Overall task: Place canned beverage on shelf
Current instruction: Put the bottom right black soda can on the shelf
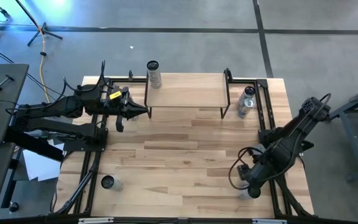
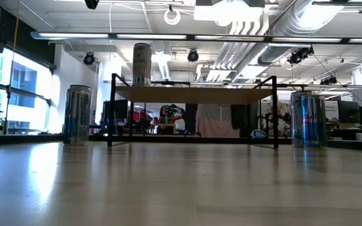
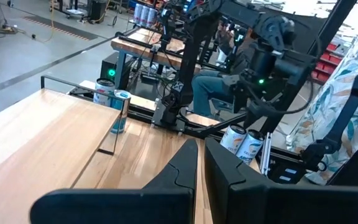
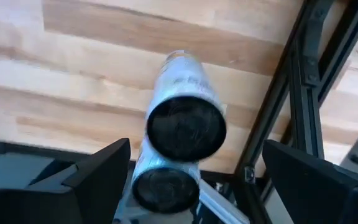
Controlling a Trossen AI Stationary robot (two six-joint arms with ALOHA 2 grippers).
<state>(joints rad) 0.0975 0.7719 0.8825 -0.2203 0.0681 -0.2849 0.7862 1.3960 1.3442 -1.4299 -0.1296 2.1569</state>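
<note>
Pale wood desk (image 1: 185,162), planked, with black frame rails down both sides. Landmark for everything below: the shelf (image 1: 186,91), a small light-wood board on thin black legs at the desk's far edge.

Left arm reaches in from the desk's left side; left claw (image 1: 143,112) hangs just off the shelf's left front leg, fingers pressed together, nothing between them. Right arm comes in from the right side, well apart from the shelf at the desk's near right corner. Right claw (image 4: 191,180) points down with fingers (image 4: 98,180) spread wide, above two cans (image 4: 182,134) that stand close together; the fingers do not touch them.

Cans, by shelf:
- one tall can (image 1: 153,73) stands upright on the shelf's left end, by its far left corner; the low view shows it atop the board (image 2: 142,64).
- two more cans (image 1: 246,101) stand on the desk just right of the shelf, beside its right legs.
- one can (image 1: 108,183) stands alone near the desk's near left corner, well apart from the shelf.
</note>
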